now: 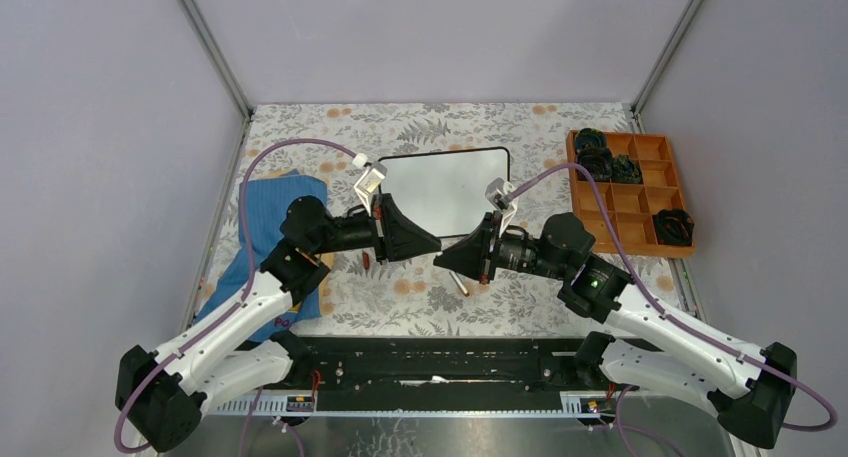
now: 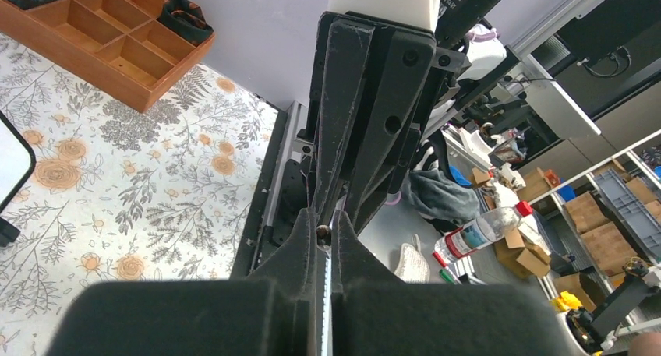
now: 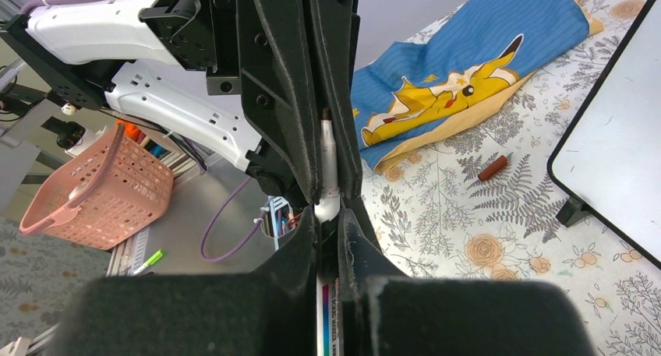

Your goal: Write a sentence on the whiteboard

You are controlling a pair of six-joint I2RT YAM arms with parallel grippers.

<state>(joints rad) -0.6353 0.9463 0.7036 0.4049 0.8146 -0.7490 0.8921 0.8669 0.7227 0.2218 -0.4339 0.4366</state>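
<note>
The whiteboard [image 1: 445, 187] lies flat at the back middle of the table, its face blank; no sentence shows on it. One corner shows in the right wrist view [image 3: 616, 153] and an edge in the left wrist view [image 2: 12, 169]. My left gripper [image 1: 432, 245] and right gripper [image 1: 443, 260] meet tip to tip just in front of the board. The right gripper [image 3: 328, 216] is shut on a white whiteboard marker [image 3: 328, 161]. The marker's brown tip reaches in between the left fingers. The left gripper [image 2: 323, 239] is closed round that end [image 2: 322, 231].
A red-brown cap [image 1: 366, 260] lies on the floral cloth left of the grippers, also in the right wrist view [image 3: 493, 167]. A blue Pikachu cloth [image 1: 265, 227] lies at the left. A wooden compartment tray [image 1: 632, 202] with dark items stands at the right. The marker's rear end sticks out of the right gripper.
</note>
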